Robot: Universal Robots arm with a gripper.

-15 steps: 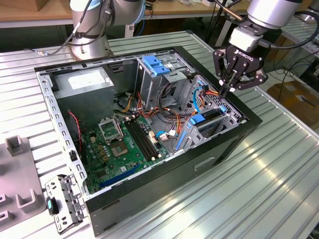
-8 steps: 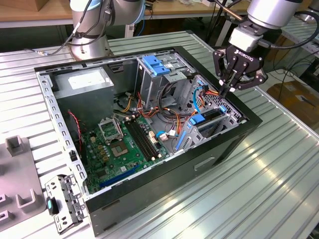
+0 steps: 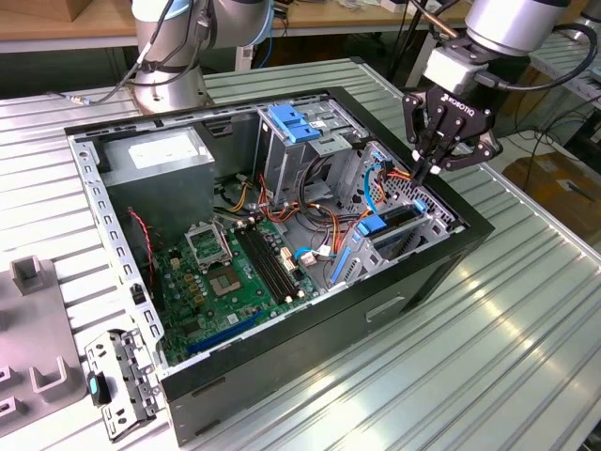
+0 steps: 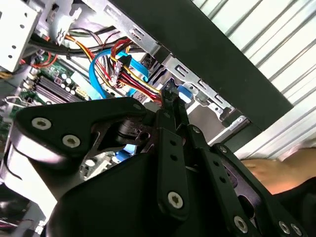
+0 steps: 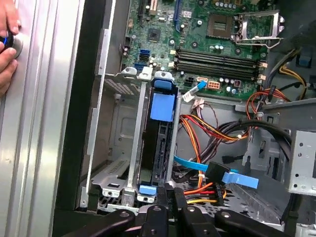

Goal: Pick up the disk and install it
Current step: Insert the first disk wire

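while the disk (image 5: 157, 148) sits upright in its metal bay (image 5: 116, 148), my gripper (image 5: 168, 197) hangs closed on something thin at its six o'clock end in the first wrist view.

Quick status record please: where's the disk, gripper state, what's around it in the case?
disk: seated upright in the drive cage, blue tabs at both ends
gripper: fingers closed on something thin, just above the disk's end
cables: orange, red and blue bundle beside the cage
motherboard: exposed
hand: person's, on the table outside the case
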